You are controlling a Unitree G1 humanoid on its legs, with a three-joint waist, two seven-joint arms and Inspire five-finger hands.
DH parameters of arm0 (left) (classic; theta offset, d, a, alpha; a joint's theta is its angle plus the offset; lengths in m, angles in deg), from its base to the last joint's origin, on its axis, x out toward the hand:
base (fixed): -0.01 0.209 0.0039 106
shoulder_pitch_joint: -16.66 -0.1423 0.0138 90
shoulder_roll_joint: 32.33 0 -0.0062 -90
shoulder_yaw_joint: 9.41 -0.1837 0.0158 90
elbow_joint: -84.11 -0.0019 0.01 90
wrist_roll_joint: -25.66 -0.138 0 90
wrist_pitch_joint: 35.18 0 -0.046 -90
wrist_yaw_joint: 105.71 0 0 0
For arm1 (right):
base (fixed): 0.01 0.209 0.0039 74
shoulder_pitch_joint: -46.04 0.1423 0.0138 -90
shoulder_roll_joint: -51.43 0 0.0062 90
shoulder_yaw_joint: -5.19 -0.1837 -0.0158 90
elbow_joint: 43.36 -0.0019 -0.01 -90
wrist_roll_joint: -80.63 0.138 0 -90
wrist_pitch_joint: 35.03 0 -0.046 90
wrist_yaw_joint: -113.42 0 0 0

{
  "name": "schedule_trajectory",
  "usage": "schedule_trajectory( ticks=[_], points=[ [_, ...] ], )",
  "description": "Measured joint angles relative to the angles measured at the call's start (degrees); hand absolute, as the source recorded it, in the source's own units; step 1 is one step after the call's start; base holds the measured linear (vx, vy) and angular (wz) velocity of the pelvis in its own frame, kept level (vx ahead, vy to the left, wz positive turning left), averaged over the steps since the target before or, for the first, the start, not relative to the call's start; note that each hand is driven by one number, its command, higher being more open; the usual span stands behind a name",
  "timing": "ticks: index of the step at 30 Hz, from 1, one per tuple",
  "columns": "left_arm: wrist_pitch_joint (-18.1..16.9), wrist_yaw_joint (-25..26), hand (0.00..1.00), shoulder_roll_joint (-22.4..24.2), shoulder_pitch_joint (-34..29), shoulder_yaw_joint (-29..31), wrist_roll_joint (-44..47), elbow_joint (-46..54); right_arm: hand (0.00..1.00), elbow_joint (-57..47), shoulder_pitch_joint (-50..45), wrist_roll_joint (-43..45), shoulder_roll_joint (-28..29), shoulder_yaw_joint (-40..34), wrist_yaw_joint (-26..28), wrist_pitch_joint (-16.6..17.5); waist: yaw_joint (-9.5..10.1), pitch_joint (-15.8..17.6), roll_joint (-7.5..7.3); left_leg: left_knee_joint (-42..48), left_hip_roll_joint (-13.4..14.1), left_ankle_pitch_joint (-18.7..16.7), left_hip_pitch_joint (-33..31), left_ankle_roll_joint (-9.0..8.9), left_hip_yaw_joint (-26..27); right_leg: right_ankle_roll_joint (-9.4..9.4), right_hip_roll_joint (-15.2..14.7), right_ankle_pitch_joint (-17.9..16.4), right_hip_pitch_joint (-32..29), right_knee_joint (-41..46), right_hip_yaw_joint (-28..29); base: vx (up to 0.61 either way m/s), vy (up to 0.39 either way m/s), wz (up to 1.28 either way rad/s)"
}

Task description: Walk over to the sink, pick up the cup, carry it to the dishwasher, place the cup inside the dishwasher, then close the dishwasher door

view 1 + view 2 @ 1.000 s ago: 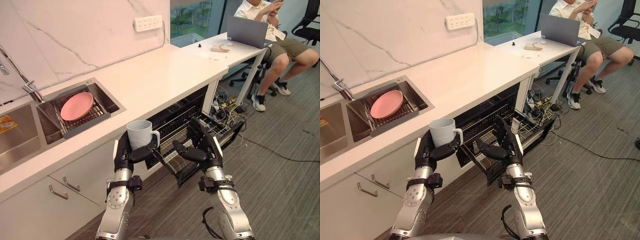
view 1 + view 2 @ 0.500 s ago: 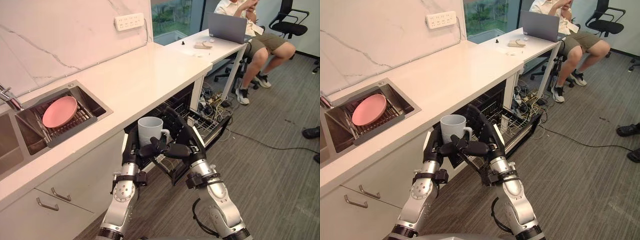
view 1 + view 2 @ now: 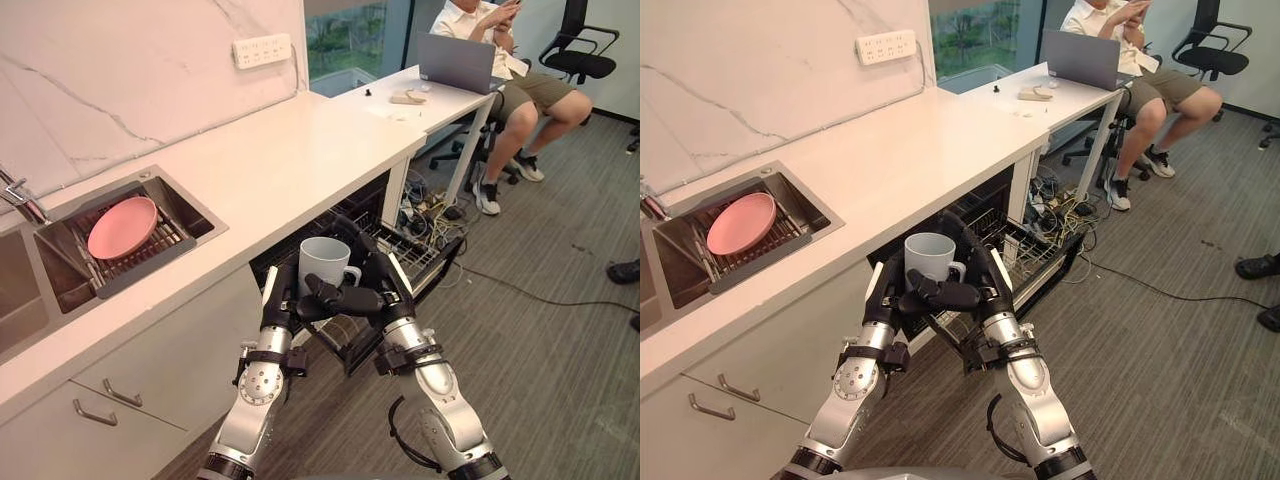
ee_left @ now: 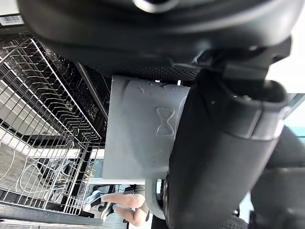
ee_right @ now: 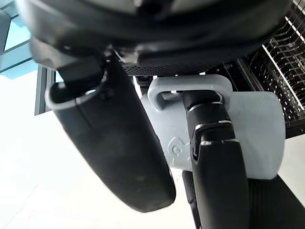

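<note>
My left hand (image 3: 283, 300) is shut on a pale grey cup (image 3: 322, 260), held upright with its handle turned to the right. The cup (image 4: 138, 138) hangs just in front of the counter edge, above the open dishwasher's pulled-out wire rack (image 3: 412, 255). My right hand (image 3: 386, 290) is open and pressed close to the cup from the right, its fingers rising behind the cup and its thumb lying by the cup's base. In the right wrist view the cup's handle (image 5: 190, 88) faces the camera, with a dark finger across the cup's wall.
The dishwasher door (image 3: 365, 350) hangs open below the rack. The sink (image 3: 190, 215) at left holds a pink plate (image 3: 122, 212). A person (image 3: 500, 60) sits at a desk with a laptop (image 3: 455, 62) at the far right. Another person's shoe (image 3: 625, 270) rests on the carpet.
The view has shifted along the counter. The cup in my left hand has moved right to the dishwasher opening, and my right hand has come in against it.
</note>
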Motion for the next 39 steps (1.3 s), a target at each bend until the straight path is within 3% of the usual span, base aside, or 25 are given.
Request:
schedule_trajectory(
  ticks=[8,21,22,32,39],
  points=[
    [1.0,2.0,0.30,-0.1,0.0,-1.4,-4.7,0.7,0.30,1.9,0.1,0.1,0.1,-0.5,-2.3,1.0,0.06,-0.2,0.00,0.0,0.0,0.3,-0.3,-0.07,-0.6,-0.01,0.0,0.0,0.0,0.0,-0.7,-0.02,-0.008,0.04],
    [1.5,3.2,0.30,-0.8,0.2,-1.7,-9.0,2.7,0.30,1.9,-0.1,3.6,-0.1,-0.7,-1.4,3.7,-0.01,-1.8,-0.41,-0.1,0.0,0.4,-0.4,-0.08,-0.7,-0.03,-0.1,0.0,0.0,0.1,-0.8,-0.01,-0.002,0.00],
    [1.5,3.2,0.90,-0.8,0.2,-1.7,-9.1,2.7,0.30,1.9,-0.1,3.6,-0.1,-0.7,-1.4,3.8,-0.01,-1.8,-0.48,-0.1,0.0,0.4,-0.4,-0.08,-0.7,-0.03,-0.1,0.0,0.0,0.1,-0.8,0.00,0.000,0.00],
    [0.6,3.5,0.90,0.0,0.5,-2.9,-9.7,9.1,0.30,3.4,-0.8,2.5,2.1,-3.5,-4.1,2.9,0.09,-2.1,-1.55,-0.2,0.0,0.4,-0.3,-0.08,-0.7,-0.03,-0.1,0.0,0.0,0.2,-0.7,0.00,0.000,0.00],
    [0.5,3.2,0.90,0.1,0.6,-1.6,-9.0,9.1,0.30,2.7,0.0,-7.0,3.7,-6.8,-6.6,2.8,0.28,-2.3,-1.77,-0.2,0.0,0.4,-0.1,-0.08,-0.6,-0.02,-0.1,0.0,0.1,0.4,-0.7,0.00,0.000,0.00]
  ],
)
